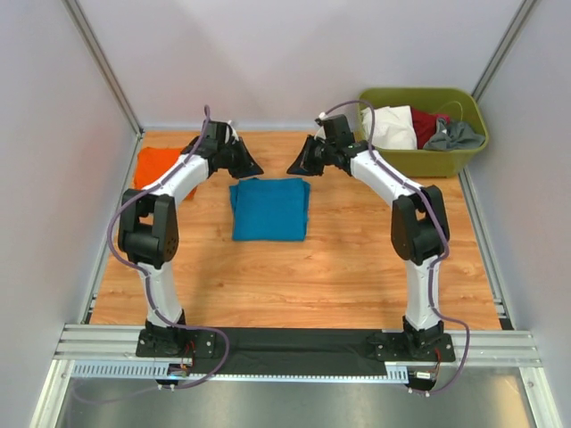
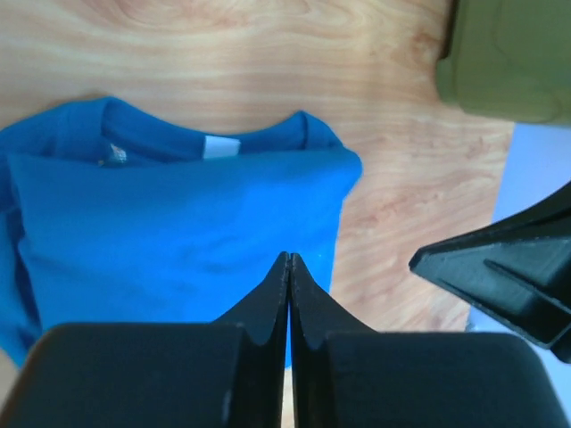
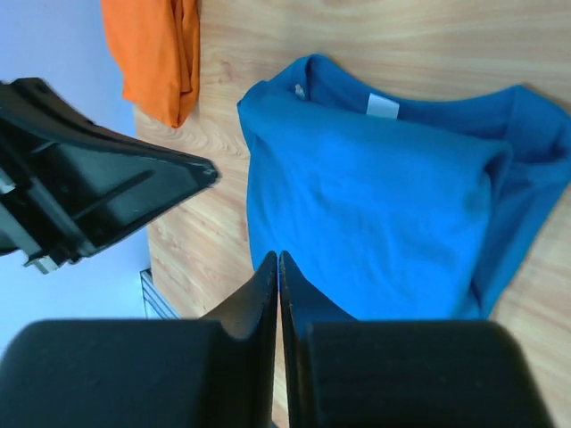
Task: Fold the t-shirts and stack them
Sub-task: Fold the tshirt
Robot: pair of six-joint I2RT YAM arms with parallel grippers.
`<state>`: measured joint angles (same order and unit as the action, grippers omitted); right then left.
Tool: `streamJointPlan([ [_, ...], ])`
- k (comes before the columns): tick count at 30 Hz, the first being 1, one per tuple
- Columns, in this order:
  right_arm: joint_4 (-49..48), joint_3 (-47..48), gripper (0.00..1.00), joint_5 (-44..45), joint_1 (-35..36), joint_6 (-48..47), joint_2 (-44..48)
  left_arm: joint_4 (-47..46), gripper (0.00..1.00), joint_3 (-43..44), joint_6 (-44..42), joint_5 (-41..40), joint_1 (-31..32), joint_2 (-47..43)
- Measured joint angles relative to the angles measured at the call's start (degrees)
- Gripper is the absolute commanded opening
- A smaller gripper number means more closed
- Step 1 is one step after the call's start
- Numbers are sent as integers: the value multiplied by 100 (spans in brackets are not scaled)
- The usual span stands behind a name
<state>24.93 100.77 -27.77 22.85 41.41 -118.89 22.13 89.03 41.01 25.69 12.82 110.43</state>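
Wood-grain counter (image 1: 357,276) stretches away from the black bases of two arms bolted at its near edge. At mid-counter lies the teal-blue t-shirt (image 1: 269,208), folded into a flat rectangle, with its collar and a white neck label showing along one edge. Near the shirt's far edge, the left hand (image 1: 256,169) and the right hand (image 1: 292,168) hang above it, tips aimed at each other and a little apart. Both wrist views show each hand's fingers pressed tight together with nothing between them, and the blue cloth lies loose on the wood below. Left of the left hand, the orange t-shirt (image 1: 156,165) rests folded near the counter's left edge, well apart from the blue one. In the far right corner, an olive-green tub (image 1: 428,162) holds white, red and grey garments. Pale grey walls with metal corner posts enclose the counter.
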Motion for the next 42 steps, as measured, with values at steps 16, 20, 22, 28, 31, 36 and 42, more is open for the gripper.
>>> streamJointPlan([
  [16,50,417,0,699,-151,-332,-1290,-1158,0,-2,219,-588,-7,1447],
  [20,76,417,0,772,-210,-426,-1467,-1134,0,79,247,-649,-15,1731],
  [22,98,417,0,774,-243,-468,-1556,-1078,0,136,223,-752,-15,1740],
  [28,144,468,0,682,-254,-588,-1580,-662,14,518,-22,-852,-2,1827],
  [31,223,472,7,667,-254,-710,-1539,-426,38,695,-313,-901,-4,1770],
  [36,581,483,44,658,-254,-964,-1062,396,68,861,-901,-1163,-2,1021],
  [42,763,459,92,839,-254,-1340,334,848,71,146,-1207,-1545,-4,-1086],
])
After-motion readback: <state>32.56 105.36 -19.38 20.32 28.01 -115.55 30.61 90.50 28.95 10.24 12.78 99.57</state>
